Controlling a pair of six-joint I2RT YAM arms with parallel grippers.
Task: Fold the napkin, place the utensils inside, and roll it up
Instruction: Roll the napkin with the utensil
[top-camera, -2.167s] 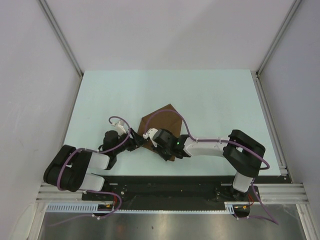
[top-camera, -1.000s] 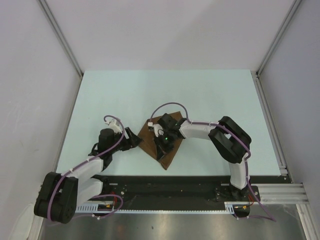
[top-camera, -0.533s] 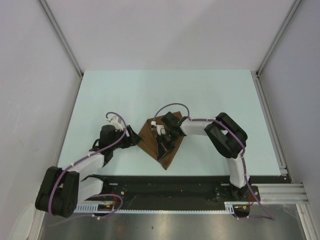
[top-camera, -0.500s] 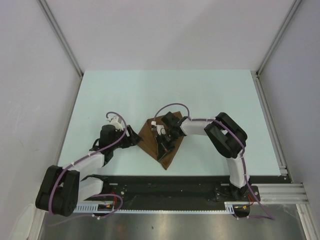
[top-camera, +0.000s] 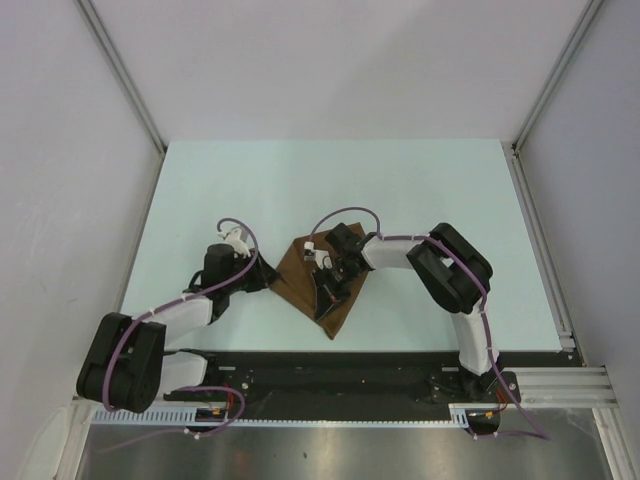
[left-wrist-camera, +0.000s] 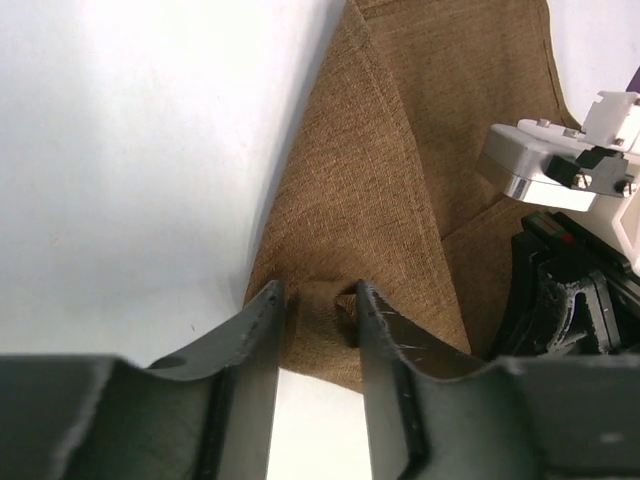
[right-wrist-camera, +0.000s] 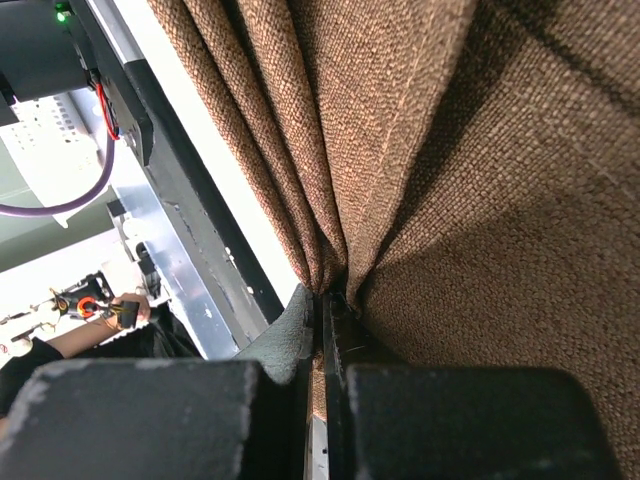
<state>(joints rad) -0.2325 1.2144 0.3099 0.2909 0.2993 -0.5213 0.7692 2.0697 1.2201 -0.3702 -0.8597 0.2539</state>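
Observation:
The napkin (top-camera: 331, 315) is a dark-brown cloth lying folded on the table between the two arms. My left gripper (top-camera: 268, 275) sits low at its left corner. In the left wrist view the gripper (left-wrist-camera: 315, 300) is open, its fingers partly closed in on either side of the napkin's (left-wrist-camera: 400, 150) corner, where the cloth bunches against the right finger (left-wrist-camera: 385, 330). My right gripper (top-camera: 325, 283) is over the middle of the cloth. In the right wrist view the gripper (right-wrist-camera: 322, 300) is shut on gathered folds of the napkin (right-wrist-camera: 500, 200). The utensils are out of view.
The pale table (top-camera: 400, 190) is enclosed by white walls at the left, right and back. A black base rail (top-camera: 340, 365) runs along its near edge, close to the napkin's lower tip. The right arm's wrist housing (left-wrist-camera: 560, 170) stands close beside the left fingers.
My left gripper has slid slightly left at the napkin's left corner and its jaws have narrowed around it. The right gripper has closed fully on the cloth and turned, barely shifting.

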